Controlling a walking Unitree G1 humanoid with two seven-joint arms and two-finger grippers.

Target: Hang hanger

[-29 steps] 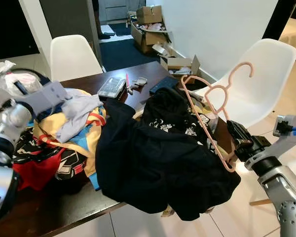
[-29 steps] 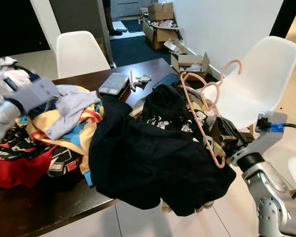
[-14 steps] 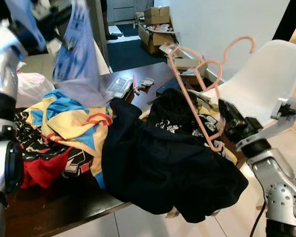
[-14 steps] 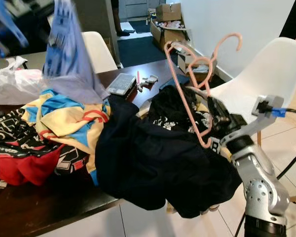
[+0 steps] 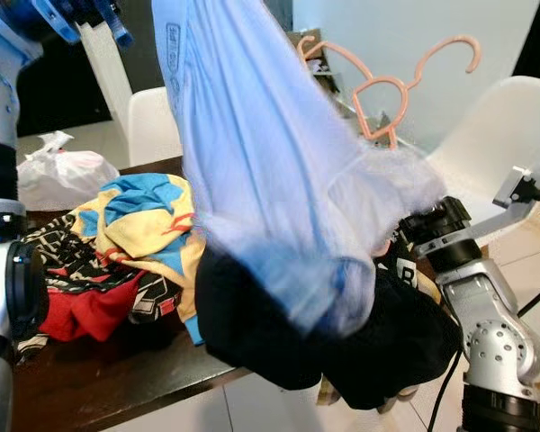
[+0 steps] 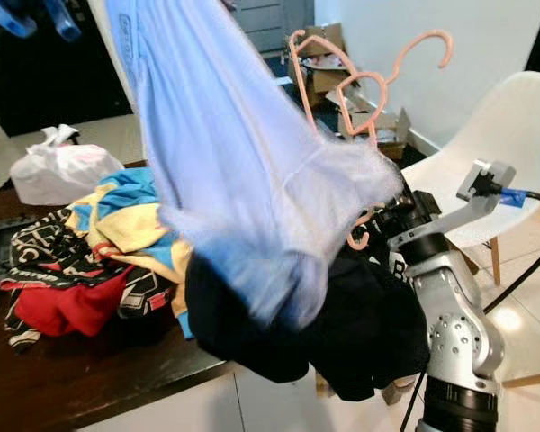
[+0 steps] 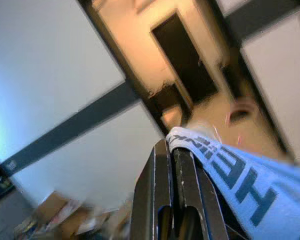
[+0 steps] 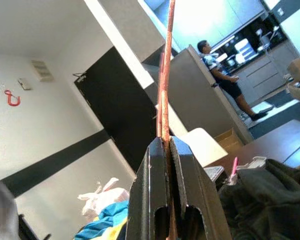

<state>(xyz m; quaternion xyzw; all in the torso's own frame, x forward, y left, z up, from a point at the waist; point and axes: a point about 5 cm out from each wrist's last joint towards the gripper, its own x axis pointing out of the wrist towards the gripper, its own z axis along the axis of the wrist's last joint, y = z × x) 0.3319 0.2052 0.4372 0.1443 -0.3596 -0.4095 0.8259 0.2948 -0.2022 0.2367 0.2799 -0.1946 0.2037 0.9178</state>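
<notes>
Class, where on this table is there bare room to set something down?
Only the dark table strip along the near edge, in front of the red garment, is bare. Behind it the clothes pile and black garment crowd the top.

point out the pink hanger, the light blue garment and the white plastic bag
pink hanger [image 5: 389, 90], left eye view, the neck under its hook
light blue garment [image 5: 252, 162], left eye view, middle of the hanging cloth
white plastic bag [image 6: 58, 171], right eye view, its bulging middle

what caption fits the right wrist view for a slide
Right gripper shut on the pink hanger, clothes pile on the table and a person in the far kitchen.
</notes>
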